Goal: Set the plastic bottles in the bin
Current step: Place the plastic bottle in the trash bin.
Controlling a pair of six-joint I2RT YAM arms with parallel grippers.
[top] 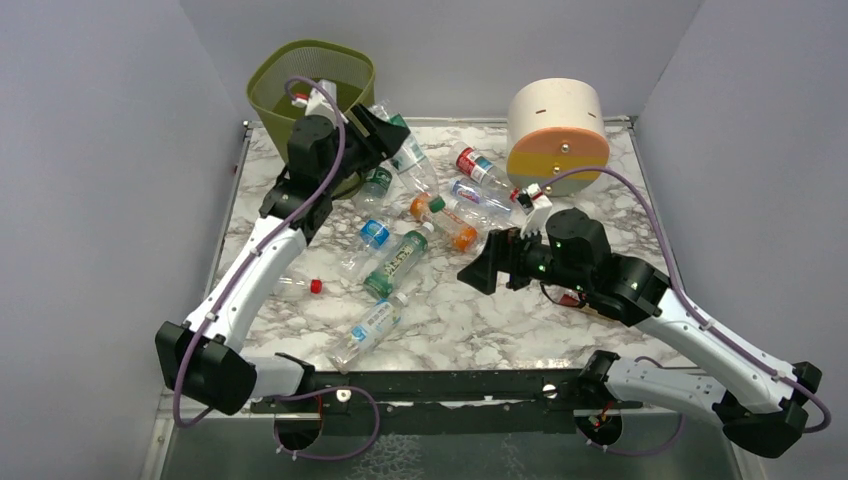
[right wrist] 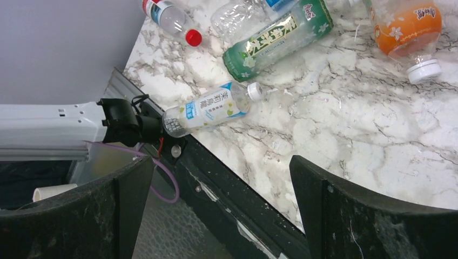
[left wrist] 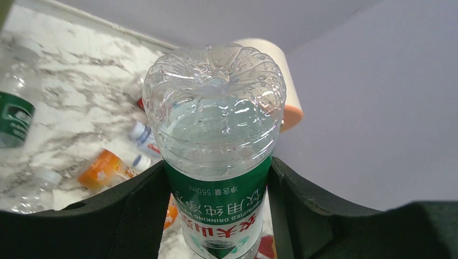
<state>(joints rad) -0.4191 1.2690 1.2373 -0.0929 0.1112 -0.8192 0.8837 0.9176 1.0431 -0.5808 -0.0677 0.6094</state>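
The olive-green mesh bin (top: 300,70) stands at the table's back left corner. My left gripper (top: 383,133) is just right of the bin's rim, shut on a clear plastic bottle with a green label (top: 408,155). In the left wrist view the bottle (left wrist: 216,124) sits between the fingers (left wrist: 137,213), base towards the camera. My right gripper (top: 478,272) hangs open and empty over the table's middle right; the right wrist view shows its jaws (right wrist: 219,208) wide apart. Several bottles lie loose: a green tea one (top: 397,262), an orange one (top: 445,222), a white-labelled one (top: 370,330).
A cream cylinder with orange and yellow bands (top: 556,128) lies at the back right. A red-capped bottle (top: 297,287) lies under the left arm. Red-labelled (top: 478,167) and blue-labelled (top: 480,200) bottles lie near the cylinder. The table's black front rail (right wrist: 237,183) is below my right gripper.
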